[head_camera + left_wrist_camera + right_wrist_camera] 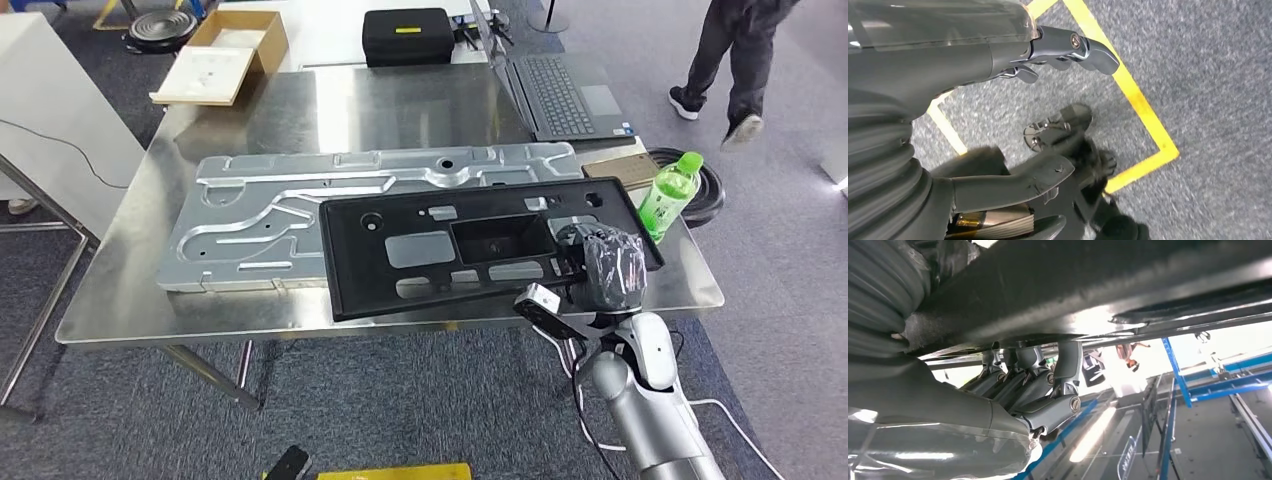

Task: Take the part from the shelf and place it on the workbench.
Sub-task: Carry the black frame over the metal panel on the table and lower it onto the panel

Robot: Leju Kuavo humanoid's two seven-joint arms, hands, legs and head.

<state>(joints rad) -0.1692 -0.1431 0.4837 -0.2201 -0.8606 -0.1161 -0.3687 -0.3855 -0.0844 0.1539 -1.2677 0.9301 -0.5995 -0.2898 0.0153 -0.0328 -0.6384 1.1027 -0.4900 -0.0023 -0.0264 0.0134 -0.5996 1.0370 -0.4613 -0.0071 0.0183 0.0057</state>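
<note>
The part is a long black plastic panel [470, 245] with several cutouts. It lies across the front right of the steel workbench [420, 100], and its left end overlaps a silver stamped metal panel [260, 220]. My right hand [608, 265] grips the black panel at its near right corner. In the right wrist view, the fingers [1048, 390] curl over the upper face of the black panel [1108, 285]. My left hand [1013, 50] hangs over the grey carpet with its fingers apart and holds nothing.
A green bottle [668, 192] stands just right of the black panel, by a coil of black cable [705, 190]. A laptop [560, 90], a black case [408, 36] and a cardboard box [225, 55] sit further back. A person [735, 60] walks at the back right. Yellow tape [1143, 115] marks the floor.
</note>
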